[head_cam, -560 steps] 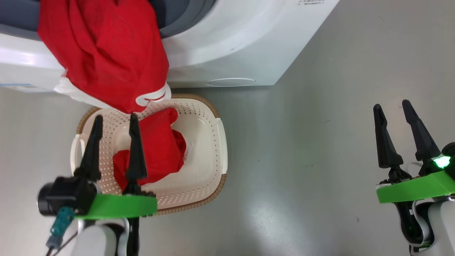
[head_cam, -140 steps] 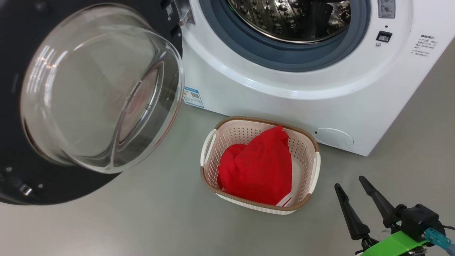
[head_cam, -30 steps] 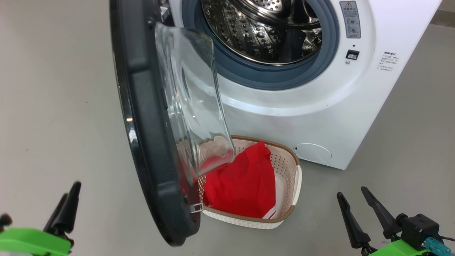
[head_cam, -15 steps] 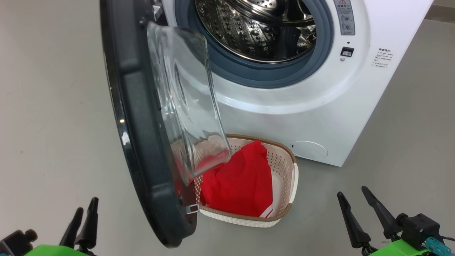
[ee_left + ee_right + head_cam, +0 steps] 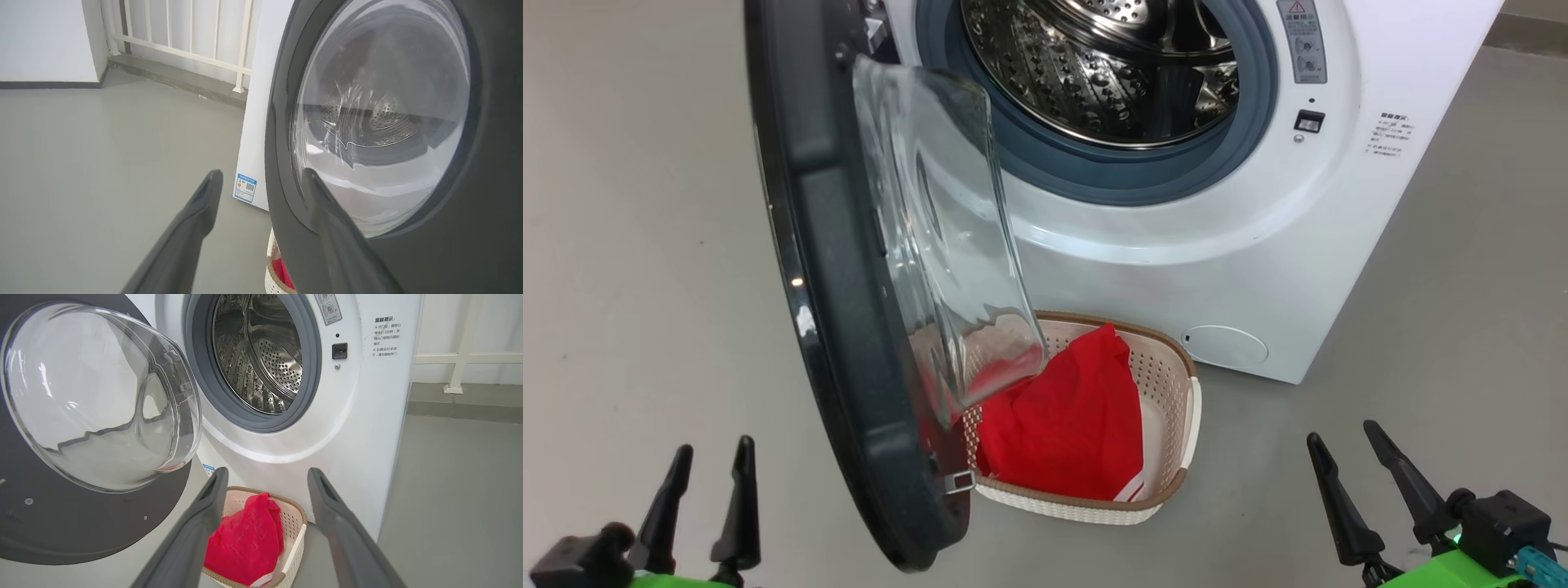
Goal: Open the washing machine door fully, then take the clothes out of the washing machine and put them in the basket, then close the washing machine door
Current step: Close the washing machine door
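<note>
Left gripper [image 5: 712,447] is sitting at the near left, fingers spread with nothing between them, pointing at the outer face of the washing machine door [image 5: 825,286]. In the left wrist view one finger is overlapping the black rim, and I cannot tell whether it is touching. Right gripper [image 5: 1343,433] is idling at the near right, also spread and empty, well apart from everything. The door is standing about half-swung, edge-on to the head camera, its glass bowl [image 5: 939,245] hanging over the left part of the basket [image 5: 1164,384]. The basket is sitting just in front of the washing machine [image 5: 1217,269]. The clothes [image 5: 1062,425] are lying heaped in it, red with a striped edge showing at the near side. The drum [image 5: 1111,65] is looking bare as far as it shows. Judging by this, unloading is looking complete and only the closing of the door is remaining.
</note>
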